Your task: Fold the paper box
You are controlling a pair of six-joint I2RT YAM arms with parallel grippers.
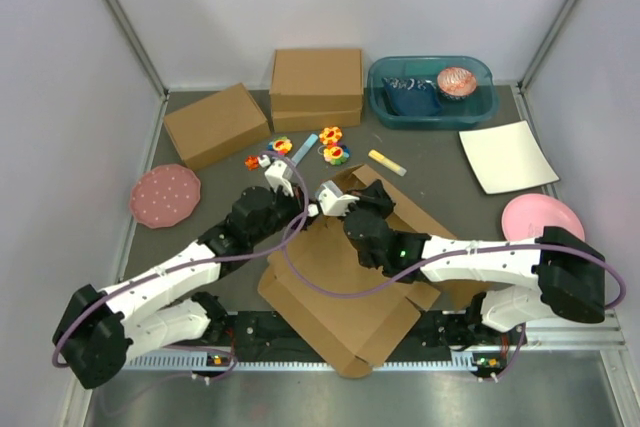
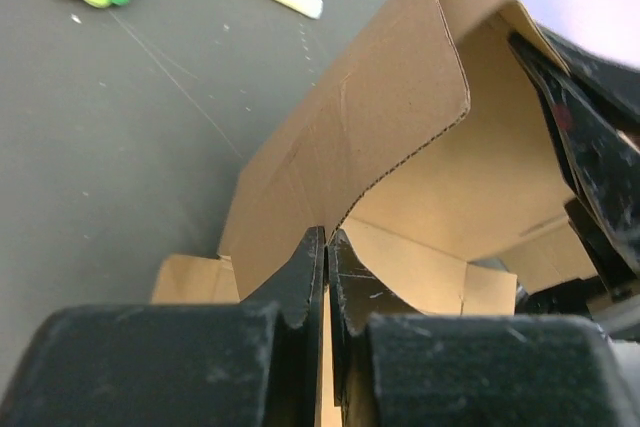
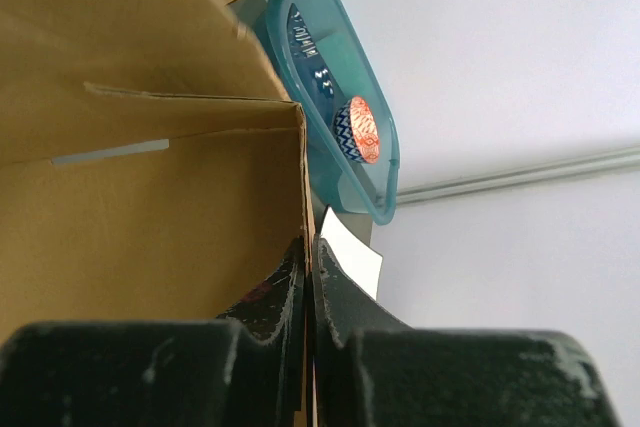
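From above, three brown cardboard things are counted. The paper box (image 1: 345,297) is partly folded on the worktop (image 1: 450,182), at the middle of the near edge. A smaller brown box (image 1: 215,124) is set at an angle at the back left. A taller squarish box (image 1: 316,87) is placed at the back centre. The paper box's long axis is laid diagonally, from the near left towards the far right, and its far flap is raised between the left arm (image 1: 170,272) and the right arm (image 1: 480,259).

Also counted are:
- one teal tub (image 1: 385,112)
- two pink plates, one dotted (image 1: 165,195) and one plain (image 1: 540,217)
- one white square plate (image 1: 507,155)
- one yellow marker (image 1: 387,162)
- one pale blue stick (image 1: 305,145)
- a cluster of small colourful toys (image 1: 330,145), four as far as can be told

In the left wrist view, the left claw (image 2: 327,237) is seen pressed together on the lower edge of an upright cardboard flap, with only the sheet's thickness between its fingers. The flap is curved away towards the marker, and one toy is seen at the top left.

In the right wrist view, the right claw (image 3: 307,247) is likewise clamped on a thin standing edge of the paper box, whose folded walls fill the left half. Beyond it the tub is seen, with one red patterned cup (image 3: 358,130) in it.
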